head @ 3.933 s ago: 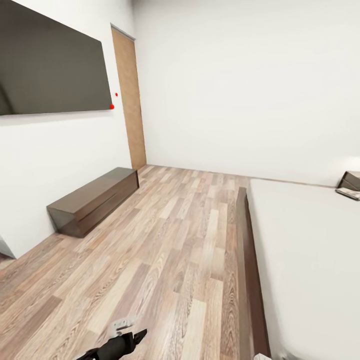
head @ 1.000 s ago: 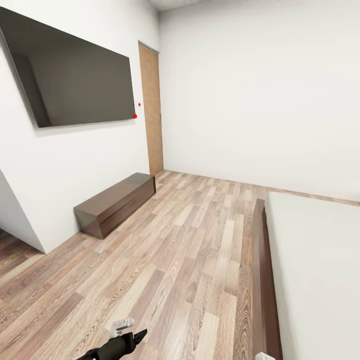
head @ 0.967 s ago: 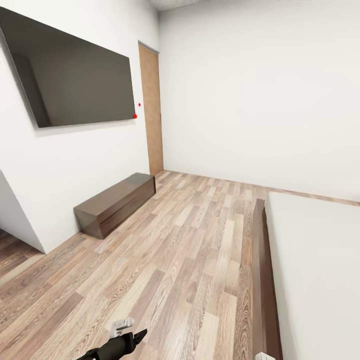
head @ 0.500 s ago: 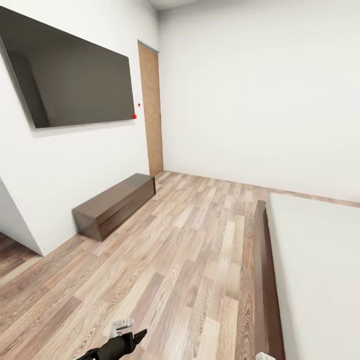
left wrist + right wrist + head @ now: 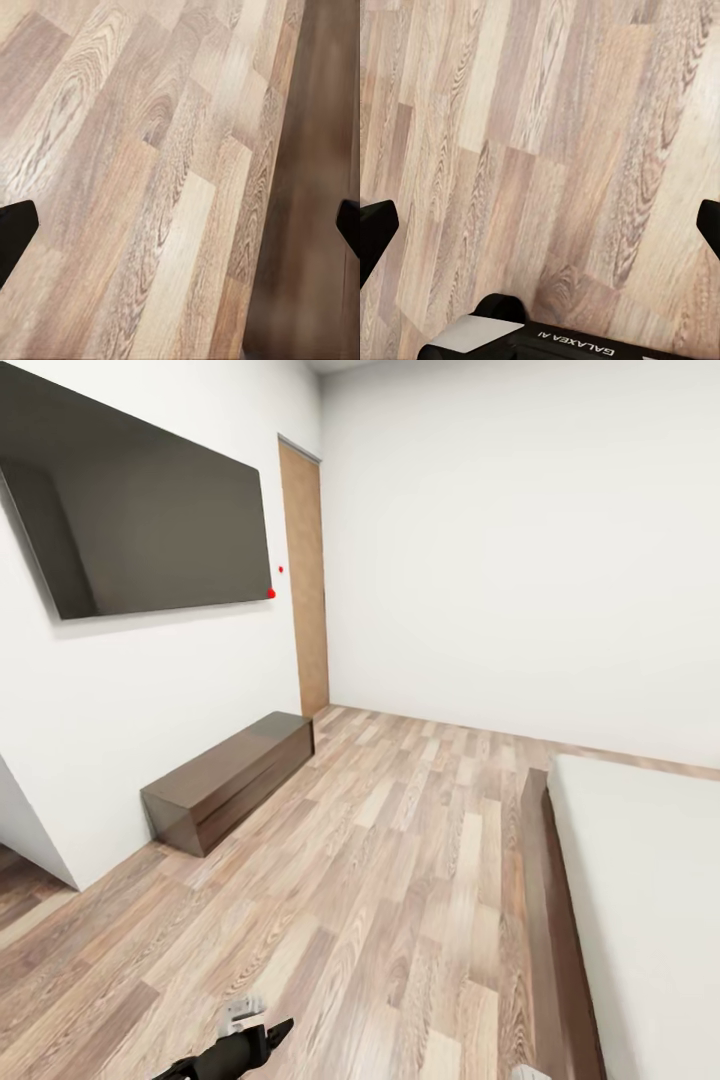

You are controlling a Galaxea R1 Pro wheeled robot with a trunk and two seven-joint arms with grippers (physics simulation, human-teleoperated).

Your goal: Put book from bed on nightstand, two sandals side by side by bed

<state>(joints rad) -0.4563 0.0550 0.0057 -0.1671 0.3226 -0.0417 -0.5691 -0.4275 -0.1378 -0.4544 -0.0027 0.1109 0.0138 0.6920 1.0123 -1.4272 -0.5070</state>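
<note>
The bed's white mattress point(image 5: 650, 890) and dark brown frame point(image 5: 560, 930) run along the right of the head view. Its frame is also the dark band point(image 5: 322, 187) in the left wrist view. The book, the sandals and the nightstand are out of view. My left arm point(image 5: 240, 1045) pokes in at the bottom of the head view, low over the floor. My left gripper point(image 5: 180, 225) is open, its dark fingertips far apart over bare floorboards beside the bed frame. My right gripper point(image 5: 540, 225) is open too, over the wood floor with nothing between its fingers.
A long low dark cabinet point(image 5: 230, 780) stands against the left wall under a wall-mounted TV point(image 5: 140, 530). A wooden door point(image 5: 305, 580) is in the far left corner. Wood floor point(image 5: 400, 860) lies between cabinet and bed. My own base point(image 5: 562, 345) shows in the right wrist view.
The camera has moved: the whole picture has shifted, and the far-right corner by the bed's head has left the frame. Both arms keep their pose.
</note>
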